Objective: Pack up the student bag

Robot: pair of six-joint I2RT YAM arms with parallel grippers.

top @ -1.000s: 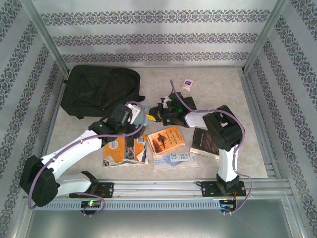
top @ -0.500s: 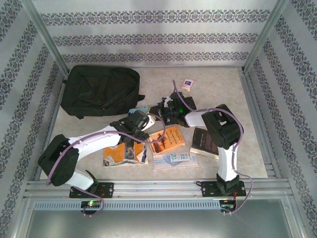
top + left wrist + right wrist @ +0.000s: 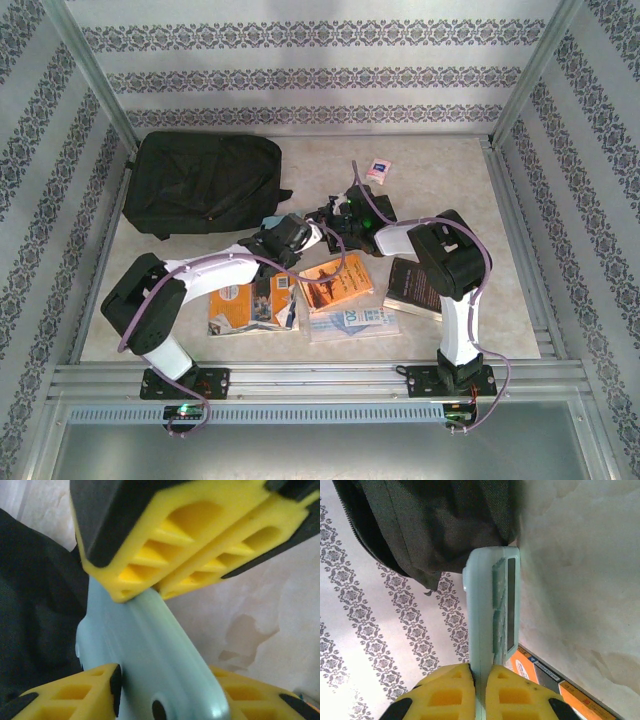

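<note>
Right gripper (image 3: 479,672) clenched on the thin edge of a pale blue device (image 3: 482,610); left gripper (image 3: 165,680) straddles the same device, grip not determinable; both meet just beside the near right corner of the student bag (image 3: 200,185), which lies flat on the table (image 3: 440,190).

- student bag (image 3: 200,185): black woven cloth, matt, soft and creased.
- calculator (image 3: 482,630): pale blue-green plastic, smooth with a faint sheen.
- right hand (image 3: 479,680): fingers (image 3: 445,692) of yellow matt plastic, moulded with hollow ribs.
- surface (image 3: 440,190): beige marbled sheet, smooth and dull.
- orange book (image 3: 335,282): paper with a glossy cover.
- frame rails (image 3: 330,375): bare brushed metal.
</note>
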